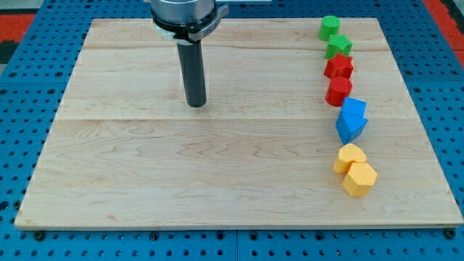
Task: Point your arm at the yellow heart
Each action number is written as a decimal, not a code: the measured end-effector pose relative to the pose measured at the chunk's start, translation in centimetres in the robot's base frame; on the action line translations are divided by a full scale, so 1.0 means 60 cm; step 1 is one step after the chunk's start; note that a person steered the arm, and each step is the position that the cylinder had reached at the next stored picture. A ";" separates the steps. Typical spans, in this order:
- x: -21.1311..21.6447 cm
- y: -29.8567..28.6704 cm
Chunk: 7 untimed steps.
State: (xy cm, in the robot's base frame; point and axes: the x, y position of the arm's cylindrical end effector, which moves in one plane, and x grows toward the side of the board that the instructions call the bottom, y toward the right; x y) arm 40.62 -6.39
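Wooden board (217,181) on a blue table full of holes (22,72), with blocks in a line down the right edge.

From the top right corner down sit a green round block (329,27), green star (338,46), red star (338,67), red round block (338,91), two touching blue blocks (352,119), the yellow heart (349,157) and a yellow hexagon (359,178) touching it near the bottom right corner. My tip (196,105) rests left of the middle, well apart from the heart; it has no fingers to open or close.

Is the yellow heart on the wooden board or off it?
On it. The yellow heart rests on the board near its right edge, far from my tip.
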 end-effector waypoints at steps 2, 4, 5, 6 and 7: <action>-0.011 -0.023; 0.135 0.067; 0.181 0.193; 0.183 0.283; 0.188 0.331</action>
